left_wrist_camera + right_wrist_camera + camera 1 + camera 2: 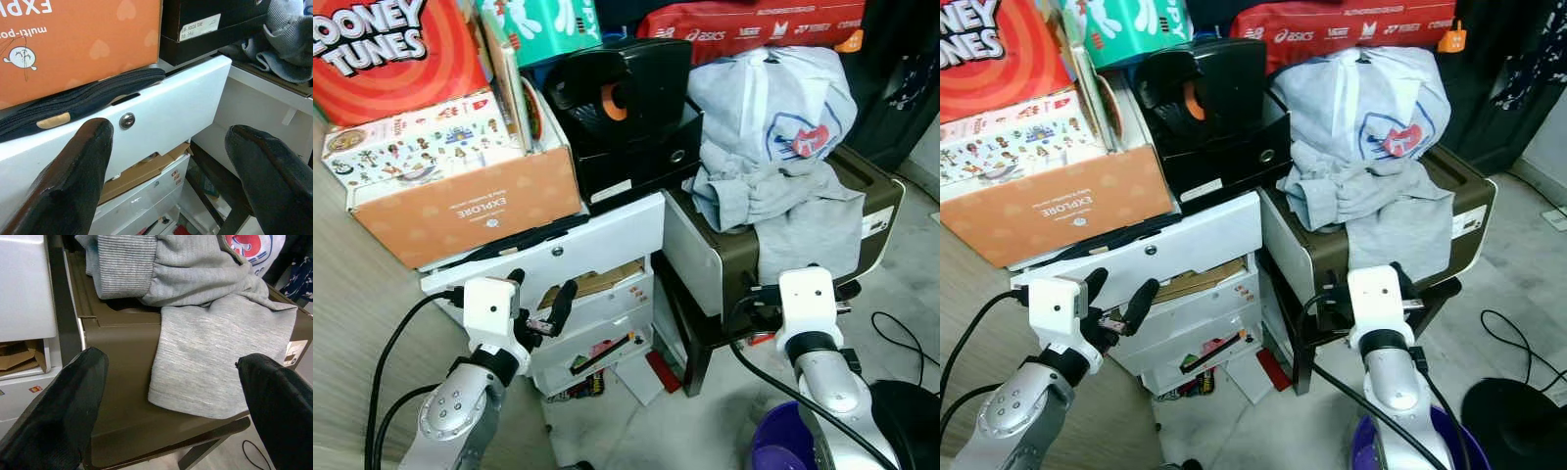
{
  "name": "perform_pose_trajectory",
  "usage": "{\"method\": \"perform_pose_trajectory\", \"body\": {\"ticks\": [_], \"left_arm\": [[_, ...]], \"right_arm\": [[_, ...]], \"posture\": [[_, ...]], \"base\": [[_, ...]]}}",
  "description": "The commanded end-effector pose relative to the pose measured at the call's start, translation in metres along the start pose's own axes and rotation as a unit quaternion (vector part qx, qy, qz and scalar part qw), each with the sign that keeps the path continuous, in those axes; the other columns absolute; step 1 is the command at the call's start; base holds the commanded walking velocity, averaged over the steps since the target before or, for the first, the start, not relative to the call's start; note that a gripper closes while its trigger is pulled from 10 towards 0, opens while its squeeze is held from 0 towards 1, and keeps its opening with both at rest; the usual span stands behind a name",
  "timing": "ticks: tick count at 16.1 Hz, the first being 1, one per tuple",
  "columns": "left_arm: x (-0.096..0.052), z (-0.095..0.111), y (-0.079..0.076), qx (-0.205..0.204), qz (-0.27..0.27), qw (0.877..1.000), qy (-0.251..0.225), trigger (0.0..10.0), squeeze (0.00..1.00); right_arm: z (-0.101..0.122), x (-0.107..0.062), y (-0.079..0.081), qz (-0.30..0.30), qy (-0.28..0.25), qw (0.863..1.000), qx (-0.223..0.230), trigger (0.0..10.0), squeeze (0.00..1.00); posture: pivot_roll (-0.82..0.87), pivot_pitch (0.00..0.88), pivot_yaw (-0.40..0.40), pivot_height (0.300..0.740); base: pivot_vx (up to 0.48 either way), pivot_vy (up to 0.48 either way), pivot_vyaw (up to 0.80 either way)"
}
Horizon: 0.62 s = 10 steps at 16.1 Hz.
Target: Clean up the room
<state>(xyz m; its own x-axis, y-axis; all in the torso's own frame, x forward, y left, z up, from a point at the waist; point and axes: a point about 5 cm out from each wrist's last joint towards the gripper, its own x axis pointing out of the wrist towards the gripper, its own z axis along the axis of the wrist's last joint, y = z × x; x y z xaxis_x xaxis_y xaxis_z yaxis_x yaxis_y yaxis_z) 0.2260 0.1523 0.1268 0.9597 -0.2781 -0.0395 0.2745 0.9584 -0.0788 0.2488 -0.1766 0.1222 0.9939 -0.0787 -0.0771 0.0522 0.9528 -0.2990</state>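
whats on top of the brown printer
A crumpled grey sweatshirt lies on the brown printer, one flap hanging down its front. The lid beneath it is mostly covered, so anything under the cloth is hidden.

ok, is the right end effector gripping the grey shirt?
No. The right end effector is open, short of the grey shirt draped over the brown printer.

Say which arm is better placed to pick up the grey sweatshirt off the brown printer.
Right. The right gripper is open and faces the grey sweatshirt on the brown printer. The left gripper faces the white drawer unit.
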Motion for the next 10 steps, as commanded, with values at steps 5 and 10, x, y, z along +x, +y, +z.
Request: {"method": "perform_pose_trajectory", "body": {"ticks": [5,10], "left_arm": [[-0.0001,-0.0031,0.0063,0.001,0.012,1.000,0.008,10.0,0.00],[0.0021,-0.0016,0.0079,0.007,0.015,1.000,0.003,10.0,0.00]], "right_arm": [[-0.0003,0.0016,-0.0012,-0.001,0.000,1.000,0.001,10.0,0.00],[0.0007,0.0039,-0.0014,-0.003,-0.004,1.000,-0.003,10.0,0.00]], "posture": [[-0.17,0.103,0.069,0.740],[-0.17,0.092,0.070,0.740]], "base": [[0.000,0.000,0.00],[0.000,0.000,0.14]]}}
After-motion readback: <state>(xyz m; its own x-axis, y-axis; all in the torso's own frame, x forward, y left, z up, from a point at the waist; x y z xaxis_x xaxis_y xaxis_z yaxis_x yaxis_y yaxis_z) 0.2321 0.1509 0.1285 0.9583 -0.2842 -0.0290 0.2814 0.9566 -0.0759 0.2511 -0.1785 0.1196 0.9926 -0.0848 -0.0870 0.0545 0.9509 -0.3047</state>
